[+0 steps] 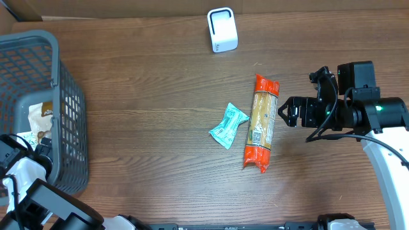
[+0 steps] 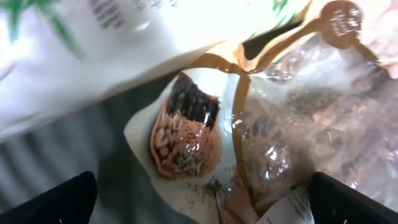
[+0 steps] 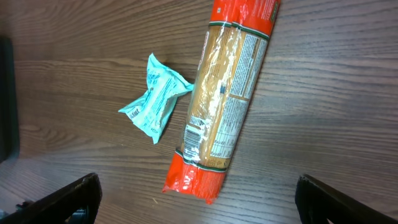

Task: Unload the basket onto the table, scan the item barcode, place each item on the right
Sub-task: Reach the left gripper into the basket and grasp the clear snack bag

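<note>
A long pasta packet (image 1: 261,123) with orange-red ends lies on the wooden table, and a white barcode label (image 3: 194,134) faces up on it. My right gripper (image 1: 285,114) hovers open just right of the packet, and the packet's red end lies between and ahead of its spread fingers (image 3: 62,199). A white scanner (image 1: 222,30) stands at the table's far edge. My left gripper (image 2: 202,211) is open, low inside the grey basket (image 1: 61,76), close over a white and brown snack bag (image 2: 186,134). It holds nothing.
A crumpled teal packet (image 1: 228,126) lies just left of the pasta packet. The basket at the left holds several bags, among them a clear plastic one (image 2: 298,124). A cardboard wall runs along the table's far edge.
</note>
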Motion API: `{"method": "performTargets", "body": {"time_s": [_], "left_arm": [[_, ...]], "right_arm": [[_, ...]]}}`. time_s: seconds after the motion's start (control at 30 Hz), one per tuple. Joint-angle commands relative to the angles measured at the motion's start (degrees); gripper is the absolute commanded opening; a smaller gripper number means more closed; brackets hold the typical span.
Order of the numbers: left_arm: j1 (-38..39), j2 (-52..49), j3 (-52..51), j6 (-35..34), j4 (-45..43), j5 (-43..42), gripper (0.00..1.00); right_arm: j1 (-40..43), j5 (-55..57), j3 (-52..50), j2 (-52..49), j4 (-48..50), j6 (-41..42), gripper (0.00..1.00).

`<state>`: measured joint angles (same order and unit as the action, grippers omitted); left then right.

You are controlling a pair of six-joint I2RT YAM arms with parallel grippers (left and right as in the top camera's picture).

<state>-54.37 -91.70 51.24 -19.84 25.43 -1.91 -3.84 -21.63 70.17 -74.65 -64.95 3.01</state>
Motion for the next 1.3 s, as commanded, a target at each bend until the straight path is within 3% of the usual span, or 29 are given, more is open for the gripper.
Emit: {"method": "performTargets", "body": {"time_s": [0.0,0.33,0.8,0.9,0.93,1.0,1.03,1.27], "left_arm": [[0.04,0.09,-2.27,-0.76,-2.91,-3.76,1.0],[0.07,0.09,-2.29,-0.74,-8.59,-11.34,1.0],[0.09,-7.87,-2.29,0.55,-10.54,-10.01,0.98],[0.09,-9.38,-2.29,0.55,-10.51,-10.69,0.84],[0.09,-9.51,-2.29,0.52,-10.51,-10.93,0.71],[0.07,-9.51,-2.29,0.5,-10.56,-11.58,0.32],[0.07,-9.51,-2.27,0.46,-10.67,-12.02,0.22],[0.07,-9.42,-2.12,0.55,-10.64,-15.67,0.04]], "right_arm": [[-0.07,0.15,1.03,-0.02,-0.35,-0.04,1.0],[-0.07,0.15,1.03,-0.02,-0.33,-0.02,1.0],[-0.07,0.15,1.03,-0.02,-0.9,-0.02,1.0],[-0.07,0.15,1.03,-0.02,-1.2,-0.02,1.0],[-0.07,0.15,1.03,-0.02,-1.25,-0.02,1.0],[-0.07,0.15,1.03,-0.02,-1.25,-0.02,1.0],[-0.07,0.15,1.03,-0.02,-1.22,-0.02,1.0],[-0.07,0.15,1.03,-0.02,-1.38,-0.02,1.0]]}}
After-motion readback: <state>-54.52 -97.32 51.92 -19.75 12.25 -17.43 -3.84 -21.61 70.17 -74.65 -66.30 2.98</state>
